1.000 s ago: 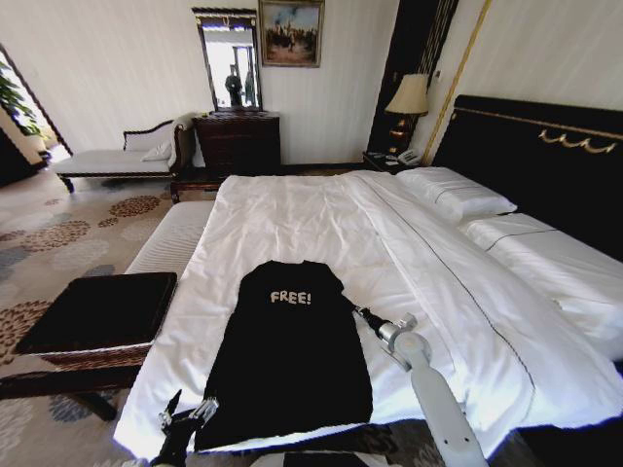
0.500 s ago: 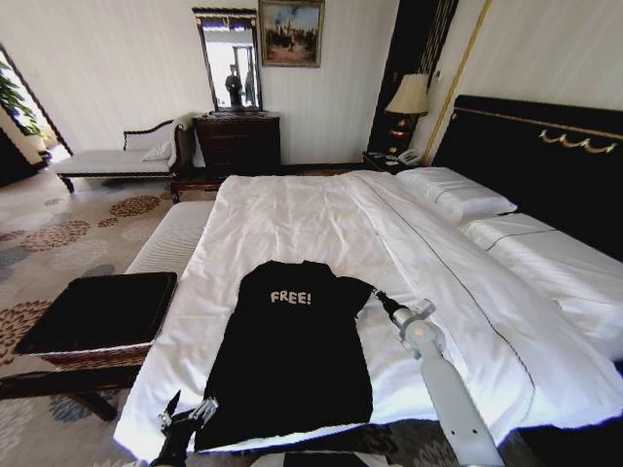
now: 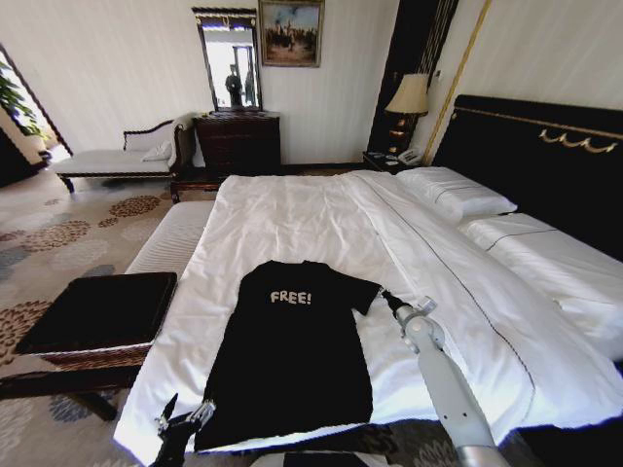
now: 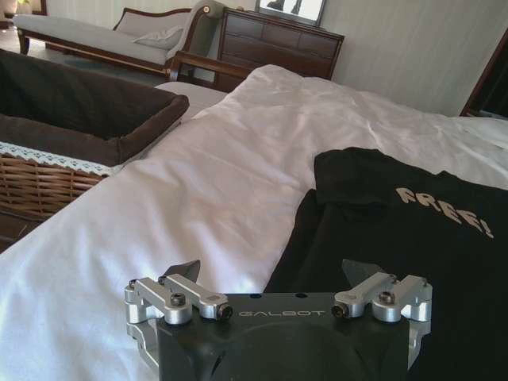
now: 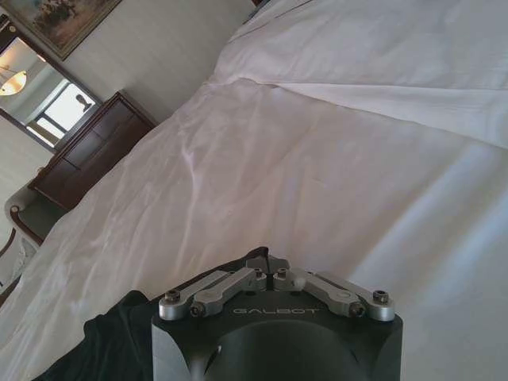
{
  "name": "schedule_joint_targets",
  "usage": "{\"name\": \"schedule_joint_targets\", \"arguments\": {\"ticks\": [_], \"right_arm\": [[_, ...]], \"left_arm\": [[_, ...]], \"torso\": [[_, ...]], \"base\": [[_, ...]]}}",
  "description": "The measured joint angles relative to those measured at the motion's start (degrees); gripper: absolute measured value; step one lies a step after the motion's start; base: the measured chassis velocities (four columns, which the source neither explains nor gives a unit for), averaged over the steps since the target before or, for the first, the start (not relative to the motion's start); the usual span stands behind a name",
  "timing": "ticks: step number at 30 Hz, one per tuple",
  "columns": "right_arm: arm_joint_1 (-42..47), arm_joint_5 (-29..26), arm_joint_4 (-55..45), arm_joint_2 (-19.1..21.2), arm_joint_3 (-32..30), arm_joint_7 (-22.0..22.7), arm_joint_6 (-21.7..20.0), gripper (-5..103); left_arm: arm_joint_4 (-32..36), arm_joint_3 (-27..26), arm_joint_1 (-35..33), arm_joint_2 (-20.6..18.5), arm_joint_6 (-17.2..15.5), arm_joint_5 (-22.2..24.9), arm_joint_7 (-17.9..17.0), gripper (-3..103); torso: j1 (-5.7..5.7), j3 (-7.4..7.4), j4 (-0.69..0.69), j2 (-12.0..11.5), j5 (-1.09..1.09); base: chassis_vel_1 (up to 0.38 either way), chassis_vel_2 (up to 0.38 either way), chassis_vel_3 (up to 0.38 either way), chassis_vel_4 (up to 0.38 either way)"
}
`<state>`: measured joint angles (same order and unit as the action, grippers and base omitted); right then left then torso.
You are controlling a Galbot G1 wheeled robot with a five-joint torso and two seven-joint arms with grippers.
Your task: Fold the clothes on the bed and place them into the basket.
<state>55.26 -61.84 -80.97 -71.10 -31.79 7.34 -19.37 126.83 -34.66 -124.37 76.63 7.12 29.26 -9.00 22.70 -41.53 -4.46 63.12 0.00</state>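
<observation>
The clothes, one black top (image 3: 292,360) with white "FREE!" lettering, lie flat near the foot of the white bed (image 3: 292,214). My right gripper (image 3: 383,294) is shut on the top's right sleeve edge, which is drawn out sideways; in the right wrist view its fingers (image 5: 226,286) meet, with black cloth (image 5: 103,341) beside them. My left gripper (image 3: 183,418) hovers open at the top's lower left hem, its jaws wide apart above sheet (image 4: 198,182) and black cloth (image 4: 413,238). The brown wicker basket (image 3: 97,311) stands left of the bed, with a dark lining (image 4: 79,119).
A pale striped bench (image 3: 170,238) runs along the bed's left side. Pillows (image 3: 458,195) and the black headboard (image 3: 545,156) lie to the right. A chaise (image 3: 117,161), a dark dresser (image 3: 238,141) and a lamp (image 3: 409,97) stand at the far wall.
My right gripper has moved to the right and slightly farther up the bed, pulling the top's right sleeve out from the body. The left gripper has stayed in place.
</observation>
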Motion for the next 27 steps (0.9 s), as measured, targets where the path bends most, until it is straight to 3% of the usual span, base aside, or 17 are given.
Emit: {"name": "schedule_joint_targets", "arguments": {"ticks": [4,13,27], "right_arm": [[0.2,-0.4,-2.2,0.0,1.0,0.0,-0.1,0],[-0.2,-4.8,-11.9,-1.1,9.4,2.0,-1.9,0],[-3.6,-1.2,-6.9,-5.6,19.9,2.7,-2.0,0]], "left_arm": [[0.0,0.1,0.0,0.2,0.0,-0.1,0.0,100],[0.3,-0.6,-1.3,1.1,0.5,-0.4,0.4,100],[0.7,-1.3,-2.3,2.1,1.1,-0.5,0.9,100]], "torso": [[0.0,0.0,0.0,0.0,0.0],[0.0,0.01,0.01,0.0,-0.01],[0.0,0.0,0.0,0.0,0.0]], "base": [[0.0,0.0,0.0,0.0],[0.0,0.0,0.0,0.0],[0.0,0.0,0.0,0.0]]}}
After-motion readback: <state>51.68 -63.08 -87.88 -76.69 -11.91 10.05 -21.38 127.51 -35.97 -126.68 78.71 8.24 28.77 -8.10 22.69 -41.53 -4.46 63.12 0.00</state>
